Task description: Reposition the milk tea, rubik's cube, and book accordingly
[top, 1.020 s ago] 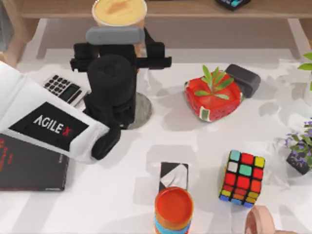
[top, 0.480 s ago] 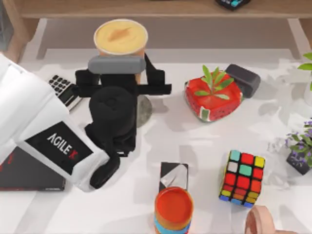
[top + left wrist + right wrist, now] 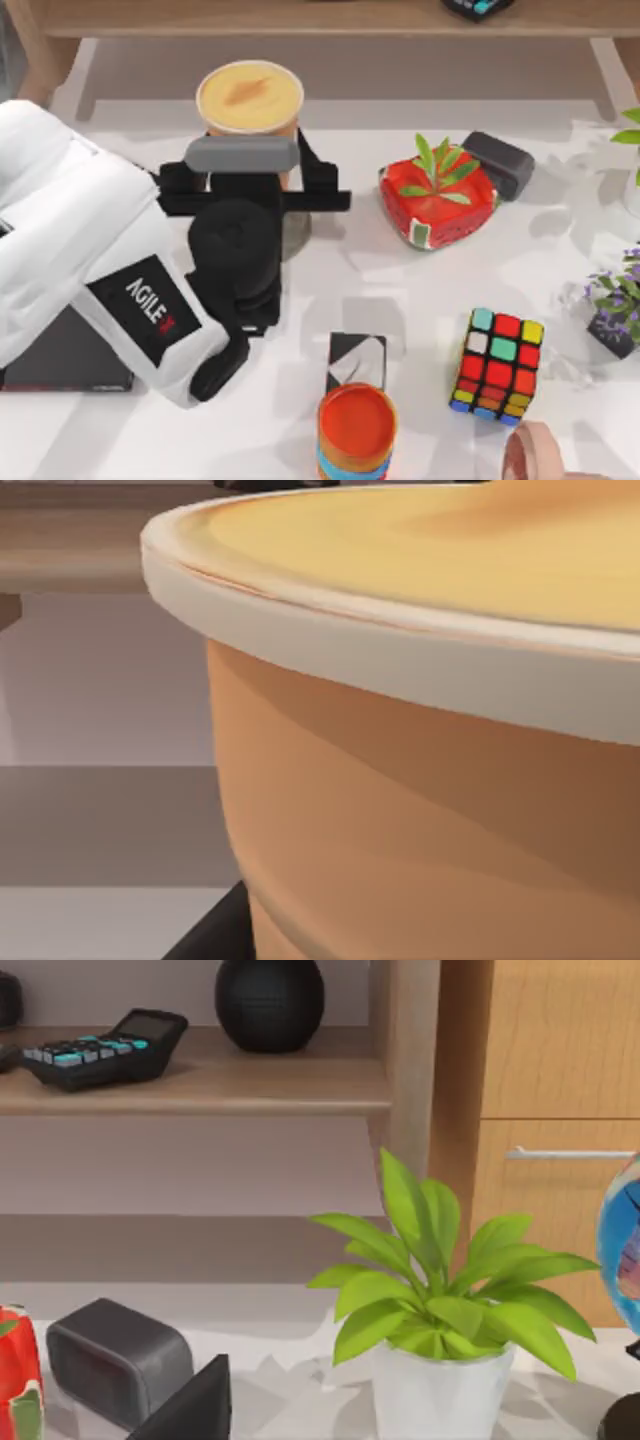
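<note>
The tall tapered orange-tan milk tea (image 3: pixel 249 100) near the table's far edge was clasped by the left gripper (image 3: pixel 250 160) fingers, while the black-edged multicoloured rubik's cube (image 3: pixel 497 365) near the right front corner was judged not yet repositioned.

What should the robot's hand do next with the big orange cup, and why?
Probably carry the milk tea a little farther away from the shelf at the back, while lowering it. The left hand is at the cup, which fills the left wrist view and seems raised above the table. The rubik's cube waits untouched at the front right.
</note>
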Tool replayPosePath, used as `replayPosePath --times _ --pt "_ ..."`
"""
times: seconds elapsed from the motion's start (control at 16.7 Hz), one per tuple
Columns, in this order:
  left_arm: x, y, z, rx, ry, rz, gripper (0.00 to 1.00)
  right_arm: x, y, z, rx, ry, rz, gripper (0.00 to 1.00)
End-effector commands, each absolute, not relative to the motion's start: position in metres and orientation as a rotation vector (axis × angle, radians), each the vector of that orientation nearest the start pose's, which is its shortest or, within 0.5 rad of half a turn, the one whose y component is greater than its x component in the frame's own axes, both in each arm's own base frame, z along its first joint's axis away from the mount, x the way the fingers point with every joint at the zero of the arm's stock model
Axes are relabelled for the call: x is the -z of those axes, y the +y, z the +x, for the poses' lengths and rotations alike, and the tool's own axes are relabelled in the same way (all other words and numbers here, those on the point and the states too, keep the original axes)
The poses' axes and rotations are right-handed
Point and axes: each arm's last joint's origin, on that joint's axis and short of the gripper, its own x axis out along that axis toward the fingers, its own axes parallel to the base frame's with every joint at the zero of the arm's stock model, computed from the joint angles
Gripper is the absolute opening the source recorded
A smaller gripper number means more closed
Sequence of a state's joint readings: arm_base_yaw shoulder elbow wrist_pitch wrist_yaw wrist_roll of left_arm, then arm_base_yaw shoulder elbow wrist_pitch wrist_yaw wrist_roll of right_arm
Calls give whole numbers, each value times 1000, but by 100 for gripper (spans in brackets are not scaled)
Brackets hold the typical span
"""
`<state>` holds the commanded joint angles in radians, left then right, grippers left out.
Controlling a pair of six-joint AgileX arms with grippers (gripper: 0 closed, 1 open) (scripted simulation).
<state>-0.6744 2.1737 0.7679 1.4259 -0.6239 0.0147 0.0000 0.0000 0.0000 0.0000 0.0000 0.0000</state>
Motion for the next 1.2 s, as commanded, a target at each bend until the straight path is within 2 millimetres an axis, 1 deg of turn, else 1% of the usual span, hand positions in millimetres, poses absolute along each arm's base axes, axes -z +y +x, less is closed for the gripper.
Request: replayPosePath --times 0.12,0.36,1.14,1.2 --pt "-80 -213 299 27 -5 -7 0 -160 -1 106 0 0 0 100" --pt "-79 -212 299 27 -4 -6 0 -160 -1 106 0 0 0 100" --pt "-79 -212 299 27 -4 -6 98 -160 -1 106 0 0 0 100" --pt "-79 -212 299 27 -4 -6 100 -160 -1 106 0 0 0 100"
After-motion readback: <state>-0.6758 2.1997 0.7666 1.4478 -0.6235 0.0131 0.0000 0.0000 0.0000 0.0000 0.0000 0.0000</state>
